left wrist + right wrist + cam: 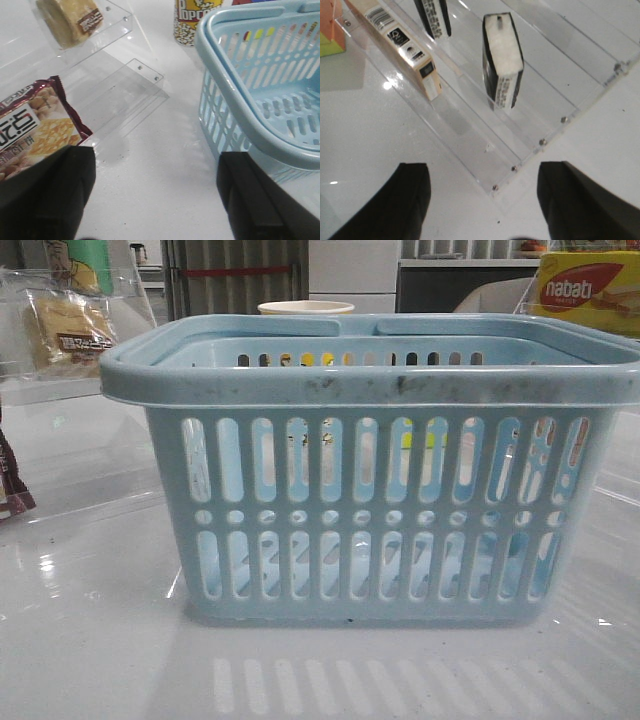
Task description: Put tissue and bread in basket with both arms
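Two grippers are before you, and both stand spread with nothing between the fingers. Your left gripper [155, 195] hangs over bare white worktop [165, 150], with the basket [240, 115] just beside one finger and a dark brown snack packet [35, 132] just beside the other. Your right gripper [482, 200] hangs over the worktop at the corner of a clear acrylic stand [540, 100].

The tissue [502, 60], a black pack with a white face, stands on edge on that stand, apart from the gripper. A second black pack [434, 17] and a long tan box [395, 45] sit on the same stand nearby.

The bread [70, 20], pale yellow in a clear wrapper with a brown label, lies on the upper step of another clear acrylic shelf [125, 85], well apart from the left gripper. In the front view it shows at the far left, behind the basket.

The basket stands upright at the centre of the worktop, handles folded down on the scuffed rim. The part of its floor that you can see holds nothing. A popcorn cup [192, 20] stands just behind it, and a yellow and red nabati box [585, 290] sits at the far right.
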Available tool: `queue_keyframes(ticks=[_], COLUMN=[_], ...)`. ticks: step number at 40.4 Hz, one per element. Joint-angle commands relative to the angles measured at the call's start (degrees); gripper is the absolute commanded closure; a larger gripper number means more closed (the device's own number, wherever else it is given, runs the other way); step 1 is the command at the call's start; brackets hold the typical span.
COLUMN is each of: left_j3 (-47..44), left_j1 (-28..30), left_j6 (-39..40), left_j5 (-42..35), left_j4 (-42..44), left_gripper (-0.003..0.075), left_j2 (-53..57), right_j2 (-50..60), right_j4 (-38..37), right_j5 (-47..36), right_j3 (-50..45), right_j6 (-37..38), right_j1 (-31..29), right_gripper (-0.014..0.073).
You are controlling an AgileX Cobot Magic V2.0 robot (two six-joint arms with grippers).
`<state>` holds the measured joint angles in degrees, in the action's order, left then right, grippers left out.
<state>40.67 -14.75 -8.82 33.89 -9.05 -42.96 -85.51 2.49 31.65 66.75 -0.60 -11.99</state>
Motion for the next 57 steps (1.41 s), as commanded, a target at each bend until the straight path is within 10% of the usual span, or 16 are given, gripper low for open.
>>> queue_keyframes(ticks=[1, 24, 38, 57], left_j3=[2.03, 2.03, 2.03, 2.03], left_j1=[-1.59, -1.55, -1.55, -1.55], left_j6=[-0.07, -0.07, -0.07, -0.07], left_j5=[-4.77, -4.44, -4.44, -4.79], left_j4=[-0.55, -0.55, -0.55, -0.55], left_gripper=[0.016, 0.016, 0.016, 0.016], left_j2=[0.0, 0.0, 0.0, 0.0], right_j2=[-2.23, -17.29, -18.05, -3.8], right_j4=[-0.29, -4.27, -4.21, 0.04], right_j5=[-3.71, -5.42, -5.07, -0.24], right_j3=[5.88, 17.84, 18.8, 18.8], right_j6=[-0.02, -0.02, -0.02, -0.07], right_j1=[-0.32, -0.88, -0.88, 3.59], right_gripper=[0.0034, 0.0037, 0.033, 0.0346])
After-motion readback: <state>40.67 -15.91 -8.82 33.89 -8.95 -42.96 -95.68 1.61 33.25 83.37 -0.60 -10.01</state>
